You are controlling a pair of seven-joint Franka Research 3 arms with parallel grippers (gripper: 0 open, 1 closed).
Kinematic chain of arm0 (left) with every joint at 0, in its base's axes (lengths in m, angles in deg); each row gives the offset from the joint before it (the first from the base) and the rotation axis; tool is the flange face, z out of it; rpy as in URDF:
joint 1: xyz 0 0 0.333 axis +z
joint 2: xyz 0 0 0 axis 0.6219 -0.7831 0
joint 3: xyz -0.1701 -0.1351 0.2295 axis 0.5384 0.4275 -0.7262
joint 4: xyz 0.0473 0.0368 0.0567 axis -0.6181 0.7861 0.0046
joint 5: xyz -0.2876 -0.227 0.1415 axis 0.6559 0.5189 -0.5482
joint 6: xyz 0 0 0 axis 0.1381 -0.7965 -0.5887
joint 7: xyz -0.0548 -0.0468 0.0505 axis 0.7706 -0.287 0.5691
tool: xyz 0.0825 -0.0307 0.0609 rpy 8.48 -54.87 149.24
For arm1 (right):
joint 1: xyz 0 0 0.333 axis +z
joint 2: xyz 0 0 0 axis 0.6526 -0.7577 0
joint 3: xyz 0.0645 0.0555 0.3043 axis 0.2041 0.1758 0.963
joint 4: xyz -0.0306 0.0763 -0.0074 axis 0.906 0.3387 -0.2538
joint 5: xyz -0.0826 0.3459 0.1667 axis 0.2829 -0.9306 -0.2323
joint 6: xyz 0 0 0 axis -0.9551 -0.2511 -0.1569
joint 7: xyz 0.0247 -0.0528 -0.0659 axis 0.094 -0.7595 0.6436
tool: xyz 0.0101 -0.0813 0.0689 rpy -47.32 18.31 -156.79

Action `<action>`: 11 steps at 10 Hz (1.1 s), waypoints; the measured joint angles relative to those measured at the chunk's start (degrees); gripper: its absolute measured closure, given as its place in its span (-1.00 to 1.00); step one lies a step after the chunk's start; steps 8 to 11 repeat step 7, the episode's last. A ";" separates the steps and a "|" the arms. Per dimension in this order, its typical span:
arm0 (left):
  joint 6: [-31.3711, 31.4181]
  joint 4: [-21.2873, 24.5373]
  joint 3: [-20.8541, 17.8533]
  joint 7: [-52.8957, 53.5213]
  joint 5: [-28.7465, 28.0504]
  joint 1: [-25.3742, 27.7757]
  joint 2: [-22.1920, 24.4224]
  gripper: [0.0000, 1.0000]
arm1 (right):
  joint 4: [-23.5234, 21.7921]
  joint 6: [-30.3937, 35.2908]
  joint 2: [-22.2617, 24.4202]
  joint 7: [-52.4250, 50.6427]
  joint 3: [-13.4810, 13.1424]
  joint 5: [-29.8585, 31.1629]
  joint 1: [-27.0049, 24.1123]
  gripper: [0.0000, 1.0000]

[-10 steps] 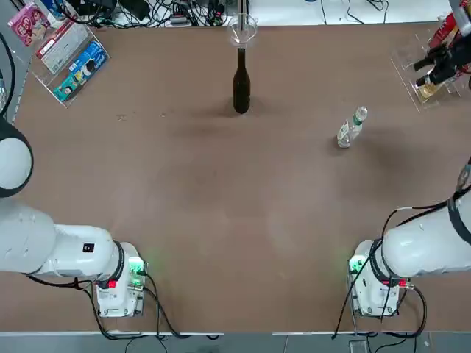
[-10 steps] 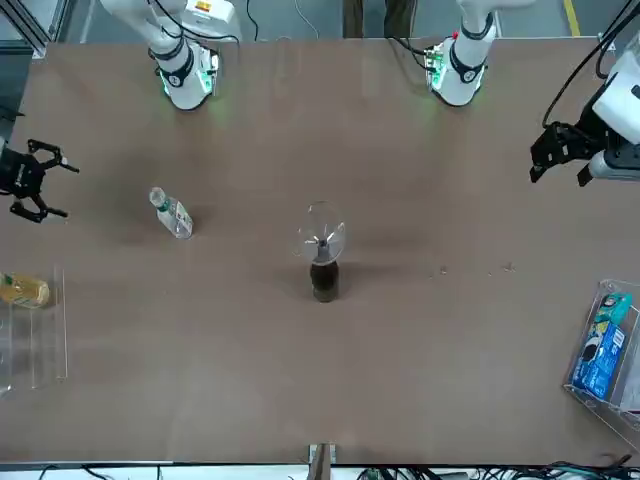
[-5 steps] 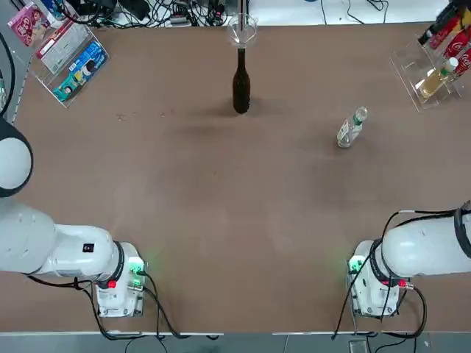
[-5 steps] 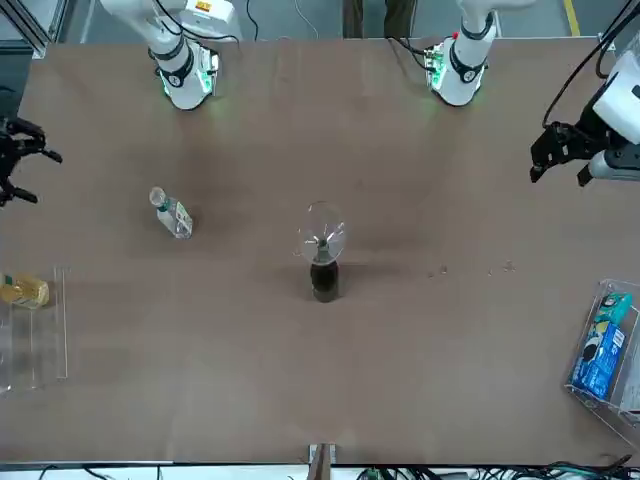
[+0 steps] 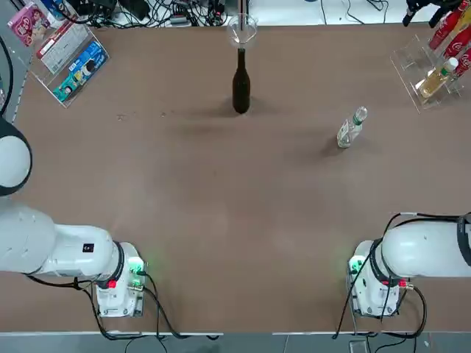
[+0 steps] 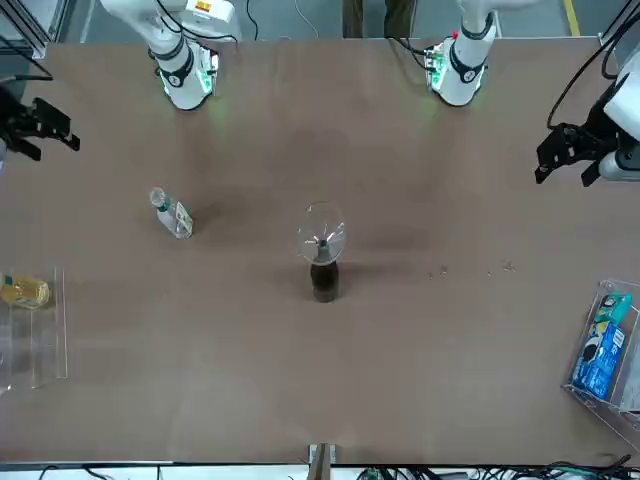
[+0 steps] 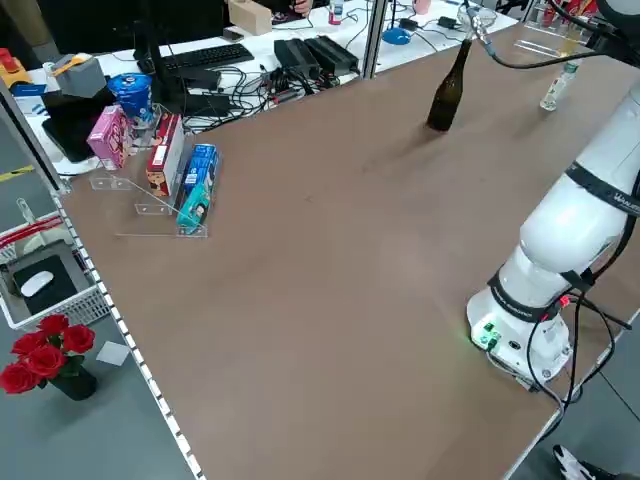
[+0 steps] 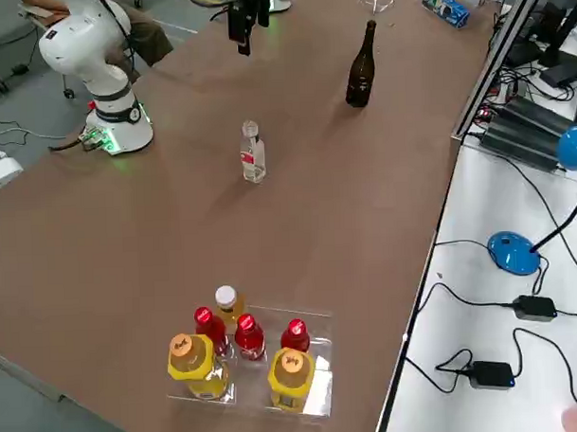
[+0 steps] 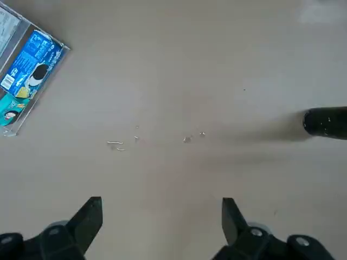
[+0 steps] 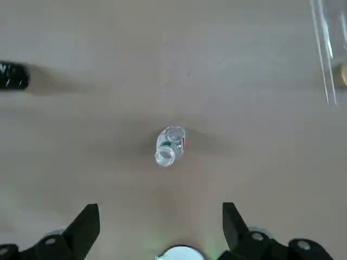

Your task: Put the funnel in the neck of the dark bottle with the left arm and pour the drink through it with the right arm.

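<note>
The funnel (image 6: 321, 233) sits in the mouth of the dark bottle (image 5: 241, 88), wide rim up, and the bottle stands upright on the brown table (image 5: 199, 184), toward the side away from the arms' bases. To the bottle's right in the top view, well apart from it, the drink (image 5: 352, 128) stands upright on the tabletop, with nothing touching it. Its mouth looks open, though the view is poor enough that I would not swear to it.

The right gripper (image 10: 161, 219) is above the table on the drink's side, its jaws wide apart with nothing between them. The left gripper (image 9: 162, 216) hangs above the table on the other side of the dark bottle, jaws also apart and empty.

Farther out, beyond the drink, a clear tray (image 8: 318, 371) holds red-capped and yellow-labelled bottles (image 8: 291, 377). On the opposite side another clear tray (image 6: 588, 399) holds a blue box (image 6: 599, 360). A few droplets (image 9: 187, 139) lie on the tabletop between that tray and the dark bottle.
</note>
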 joint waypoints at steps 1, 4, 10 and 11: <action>0.00 0.01 -0.04 0.00 -0.01 0.00 0.00 -0.95 | 0.70 0.05 0.32 4.23 1.76 1.17 -0.89 -1.00; -0.01 0.03 0.02 0.00 -1.03 -0.01 0.00 -0.95 | 2.71 0.46 0.42 6.54 4.81 3.76 -4.01 -1.00; -0.01 0.03 0.03 0.00 -1.04 -0.01 0.00 -0.95 | 2.14 0.37 0.28 6.54 4.60 3.77 -4.71 -1.00; -0.01 0.03 0.03 0.00 -1.04 -0.01 0.00 -0.95 | 2.14 0.37 0.28 6.54 4.60 3.77 -4.71 -1.00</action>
